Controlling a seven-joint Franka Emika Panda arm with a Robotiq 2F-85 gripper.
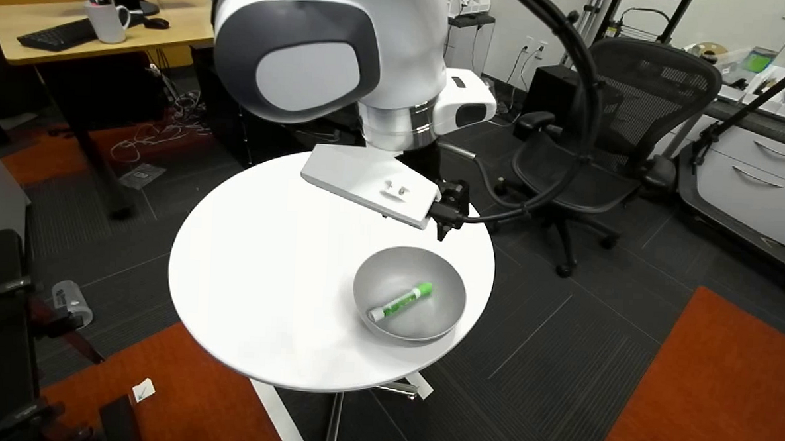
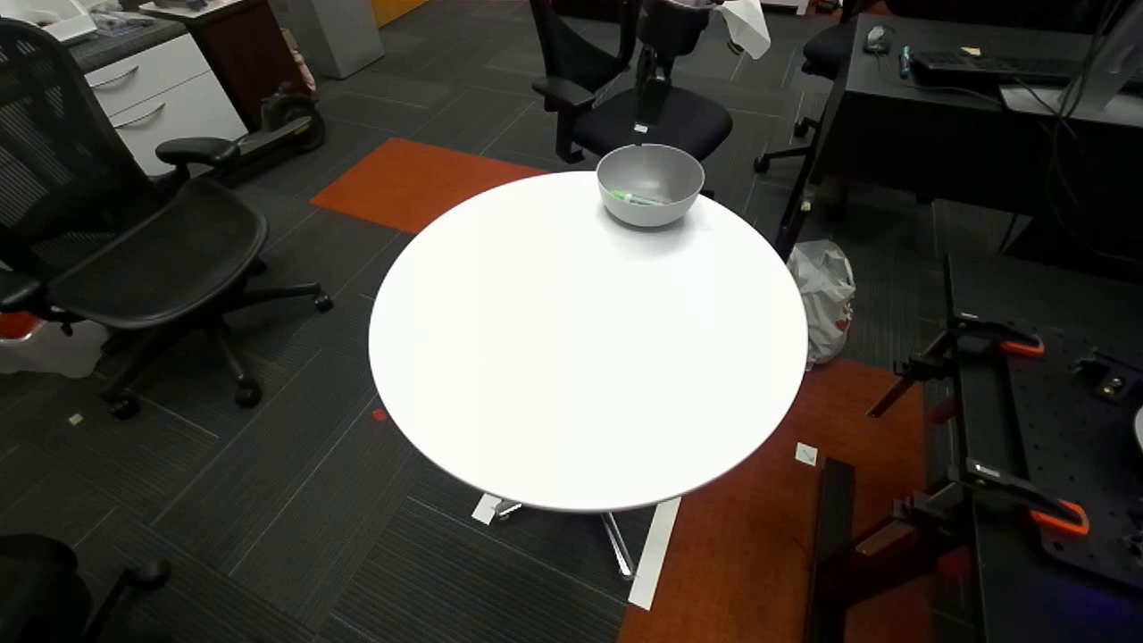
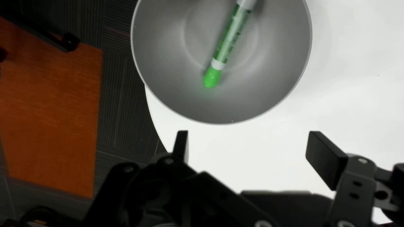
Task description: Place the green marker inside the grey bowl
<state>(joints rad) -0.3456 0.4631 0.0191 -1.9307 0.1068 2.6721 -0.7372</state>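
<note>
The green marker (image 1: 402,302) lies inside the grey bowl (image 1: 441,309), on its inner bottom, with its bright green cap resting toward the wall. Marker (image 2: 634,197) and bowl (image 2: 650,216) also show in an exterior view near the far edge of the table. In the wrist view the marker (image 3: 229,39) slants across the bowl (image 3: 271,75), its far end cut off by the frame. My gripper (image 3: 247,138) is open with nothing between its fingers, above the table beside the bowl. In an exterior view the gripper (image 1: 442,230) is mostly hidden behind a white plate.
The bowl stands on a round white table (image 1: 251,267), close to its edge. The table (image 2: 580,357) shows whole in an exterior view, where the arm is mostly out of view. A black office chair (image 1: 622,124) stands behind the table. A black cable loops beside the arm.
</note>
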